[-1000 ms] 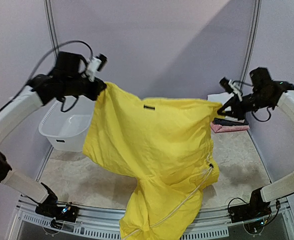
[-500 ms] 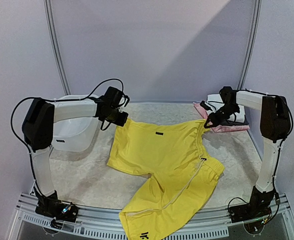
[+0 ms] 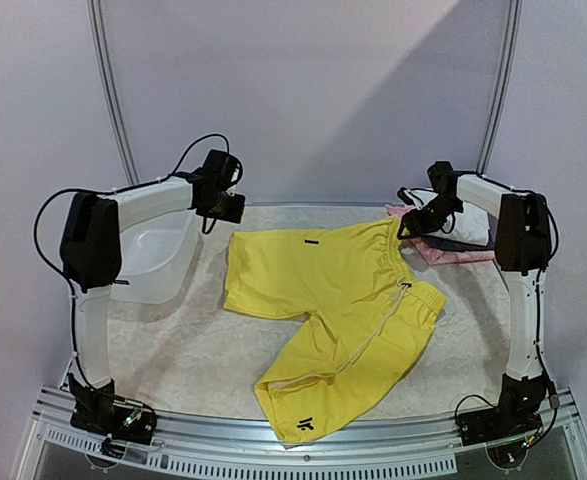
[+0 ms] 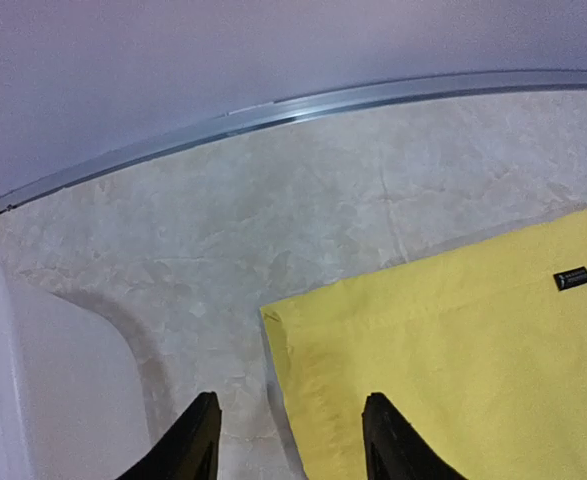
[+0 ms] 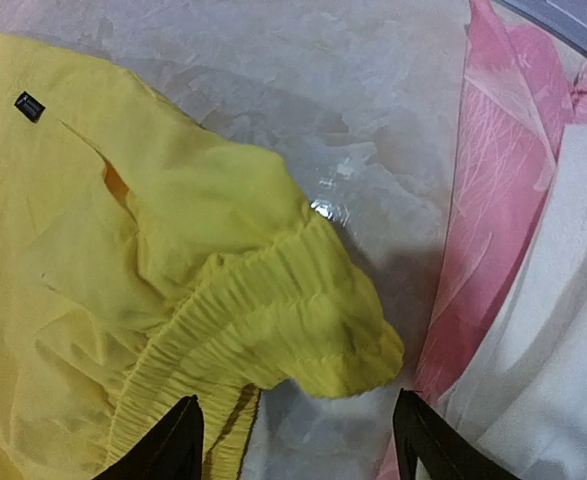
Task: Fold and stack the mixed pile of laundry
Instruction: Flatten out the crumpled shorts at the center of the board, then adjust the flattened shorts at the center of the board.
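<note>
Two grippers are open, and you hold nothing in either one. Your left gripper point(image 4: 293, 440) has its two black fingers point(image 4: 198, 440) spread apart, with only the table point(image 4: 273, 200) and a bit of yellow edge below the gap. It hangs just above the far left corner of the yellow shorts point(image 4: 453, 370). The white basket point(image 4: 33, 380) sits close on its left side.

Your right gripper point(image 5: 298, 440) is spread wide too. The bunched, stretchy waistband corner point(image 5: 303, 340) of the shorts lies right by its fingers, but they are not pinching it. Just to the right of that corner lies a pink cloth point(image 5: 493, 170), and a white cloth point(image 5: 543, 380) rests on top of it.

From the top camera you can see the shorts lying spread out in the middle of the table. The waistband is on the right side, and a leg's side edge runs between your two grippers. One leg stretches toward the near edge. A small black label point(image 3: 311, 241) shows near the shorts' far edge. The white drawstring point(image 3: 373, 335) trails in a long line down the leg. Both arms reach out to the far side, well apart from each other.
</note>
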Robot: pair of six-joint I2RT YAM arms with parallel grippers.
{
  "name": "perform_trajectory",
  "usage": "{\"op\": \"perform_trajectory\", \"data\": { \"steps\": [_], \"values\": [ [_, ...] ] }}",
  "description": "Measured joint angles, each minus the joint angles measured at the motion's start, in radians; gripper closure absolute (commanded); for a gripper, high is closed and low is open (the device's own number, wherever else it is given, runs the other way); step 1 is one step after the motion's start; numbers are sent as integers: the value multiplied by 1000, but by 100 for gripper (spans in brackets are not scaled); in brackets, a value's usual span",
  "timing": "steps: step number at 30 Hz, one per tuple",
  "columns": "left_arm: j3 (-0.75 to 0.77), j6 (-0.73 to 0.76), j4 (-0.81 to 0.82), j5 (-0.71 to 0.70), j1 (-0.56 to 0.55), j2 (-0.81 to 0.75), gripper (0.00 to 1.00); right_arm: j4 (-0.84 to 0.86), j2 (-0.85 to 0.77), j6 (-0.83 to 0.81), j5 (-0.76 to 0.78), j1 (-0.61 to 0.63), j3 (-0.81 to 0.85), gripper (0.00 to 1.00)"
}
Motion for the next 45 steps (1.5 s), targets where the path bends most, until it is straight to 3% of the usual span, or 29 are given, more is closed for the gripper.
{"op": "perform_trajectory", "data": {
  "steps": [6,11,17,19,22,23,26,28,35,37,41,45],
  "values": [
    [-111,-19,-43,-12,-116,-214,46,-50,-262,-49,-41,-13,-269,31],
    [-307,-81,-20,90,-282,-444,43,-142,-492,-177,-74,-32,-491,28],
    [-572,-212,1,271,-412,-523,40,-199,-508,-285,-82,-44,-658,28],
    [-621,-243,-15,293,-454,-522,39,-204,-498,-299,-86,-44,-684,36],
    [-671,-279,-37,316,-517,-522,37,-213,-493,-313,-95,-44,-708,57],
    [-687,-287,-40,322,-531,-522,29,-218,-492,-315,-100,-44,-714,63],
    [-724,-293,-60,347,-558,-522,26,-229,-492,-326,-112,-44,-743,93],
    [-743,-291,-76,367,-569,-522,25,-236,-491,-329,-118,-44,-773,100],
    [-742,-247,-146,352,-611,-522,24,-338,-491,-332,-114,-60,-880,95],
    [-740,-247,-171,311,-603,-523,25,-377,-504,-335,-91,-74,-881,85],
    [-722,-262,-215,212,-537,-546,25,-461,-563,-354,-19,-130,-835,53],
    [-623,-265,-229,114,-491,-545,25,-488,-575,-415,20,-168,-702,40]
  ]
}}
